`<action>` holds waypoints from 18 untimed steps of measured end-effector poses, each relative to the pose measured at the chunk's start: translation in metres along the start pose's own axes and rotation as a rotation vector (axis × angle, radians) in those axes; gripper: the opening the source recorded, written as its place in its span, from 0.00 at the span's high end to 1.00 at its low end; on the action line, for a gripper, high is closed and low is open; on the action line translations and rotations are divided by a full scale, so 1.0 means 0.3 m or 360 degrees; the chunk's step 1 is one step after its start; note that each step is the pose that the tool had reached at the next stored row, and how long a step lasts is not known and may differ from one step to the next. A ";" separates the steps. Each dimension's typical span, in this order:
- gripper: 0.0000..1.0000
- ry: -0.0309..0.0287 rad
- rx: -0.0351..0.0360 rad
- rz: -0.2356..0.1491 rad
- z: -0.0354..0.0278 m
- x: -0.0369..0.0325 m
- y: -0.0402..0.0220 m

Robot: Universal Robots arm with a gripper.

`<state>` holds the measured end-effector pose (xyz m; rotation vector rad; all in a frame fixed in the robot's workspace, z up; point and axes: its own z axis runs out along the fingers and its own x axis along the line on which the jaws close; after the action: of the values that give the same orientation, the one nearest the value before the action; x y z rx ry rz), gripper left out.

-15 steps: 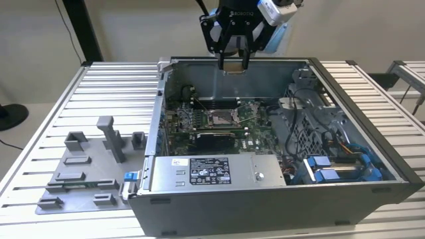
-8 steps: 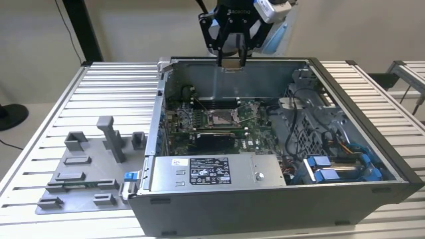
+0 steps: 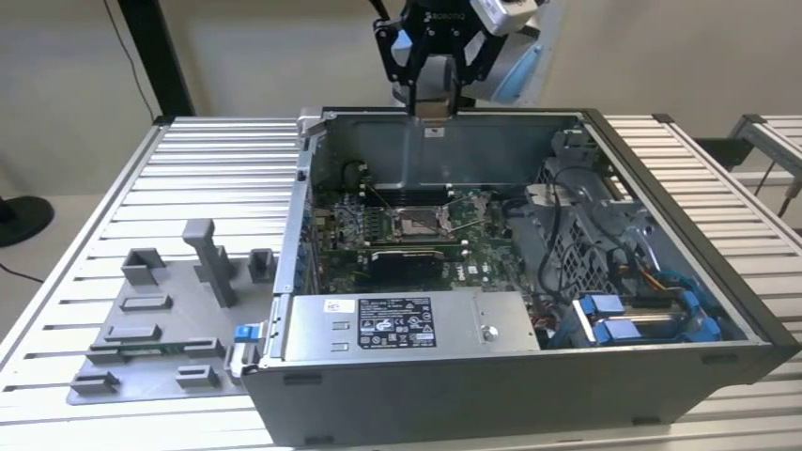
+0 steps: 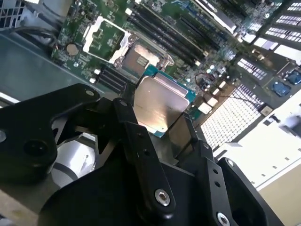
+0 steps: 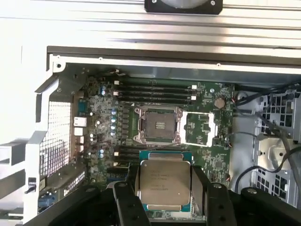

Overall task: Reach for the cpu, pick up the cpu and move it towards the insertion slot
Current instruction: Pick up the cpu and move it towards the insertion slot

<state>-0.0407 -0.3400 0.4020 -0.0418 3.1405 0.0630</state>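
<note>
My gripper hangs above the back wall of the open computer case, shut on the cpu. In both wrist views the cpu is a flat silver square with a teal rim, pinched by its two opposite edges between the black fingers. The insertion slot lies below on the green board, a metal-framed socket with a brownish centre. Its cover plate is swung open beside it. The chip is well above the socket and apart from it.
A grey plastic tray with upright blocks sits on the slatted table at the exterior view's left. Inside the case are memory slots, a power supply, loose cables and blue drive bays.
</note>
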 end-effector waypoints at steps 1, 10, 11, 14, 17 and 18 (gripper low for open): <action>1.00 0.00000 0.0000 0.0000 0.002 0.000 0.012; 1.00 0.00000 0.0000 0.0000 0.014 -0.004 0.104; 1.00 -0.00001 0.0000 0.0000 0.015 -0.005 0.107; 1.00 0.00000 -0.0002 0.0000 0.016 -0.011 0.109; 1.00 -0.00002 -0.0003 0.0000 0.017 -0.012 0.109; 1.00 -0.00001 -0.0003 0.0000 0.017 -0.012 0.109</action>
<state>-0.0381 -0.3069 0.3981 -0.0414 3.1404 0.0664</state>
